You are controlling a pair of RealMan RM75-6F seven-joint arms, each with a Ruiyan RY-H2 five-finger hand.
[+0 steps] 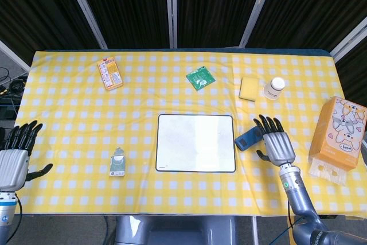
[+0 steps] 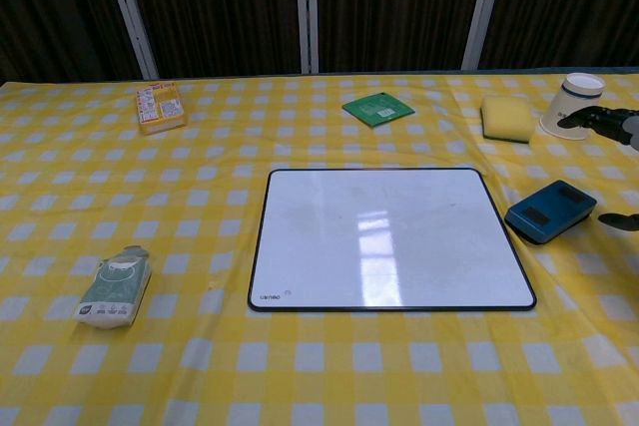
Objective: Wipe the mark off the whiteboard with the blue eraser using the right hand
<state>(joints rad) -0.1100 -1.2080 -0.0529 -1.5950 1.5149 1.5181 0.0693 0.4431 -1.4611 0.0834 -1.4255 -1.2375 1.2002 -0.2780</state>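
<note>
The whiteboard [image 1: 195,143] [image 2: 387,237] lies flat in the middle of the table, its white face showing no mark I can make out. The blue eraser [image 1: 249,139] [image 2: 550,211] lies on the cloth just off the board's right edge. My right hand [image 1: 275,142] hovers beside it on the right, fingers spread, holding nothing; in the chest view only its fingertips [image 2: 589,118] show at the right border. My left hand [image 1: 16,155] hovers open at the table's left edge, far from the board.
An orange box [image 1: 109,73], a green card [image 1: 200,78], a yellow sponge [image 1: 250,88] and a paper cup [image 1: 274,88] stand along the back. A small green pouch [image 1: 117,162] lies left of the board. An orange cat-printed box [image 1: 339,133] sits at the right.
</note>
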